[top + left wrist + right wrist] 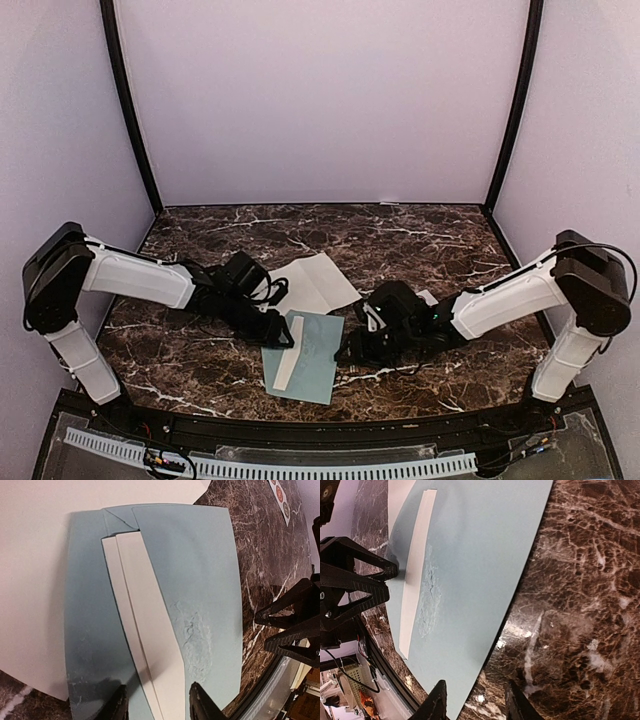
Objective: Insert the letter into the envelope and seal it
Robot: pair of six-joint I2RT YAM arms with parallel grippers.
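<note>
The pale teal envelope (305,355) lies flat on the marble between the arms, with a long whitish strip (286,360) of its inside showing along its left side. The white letter (318,280) lies flat behind it, one part tucked under the envelope. My left gripper (283,338) is open and low over the envelope's left part; in its wrist view the gripper (159,702) straddles the whitish strip (145,630). My right gripper (352,350) is open at the envelope's right edge; in its wrist view it (476,700) straddles the edge of the envelope (470,555). Neither gripper holds anything.
A small white strip of round stickers (280,497) lies on the marble beyond the envelope, near the right arm. The black front rail (320,430) runs just below the envelope. Purple walls close the back and sides.
</note>
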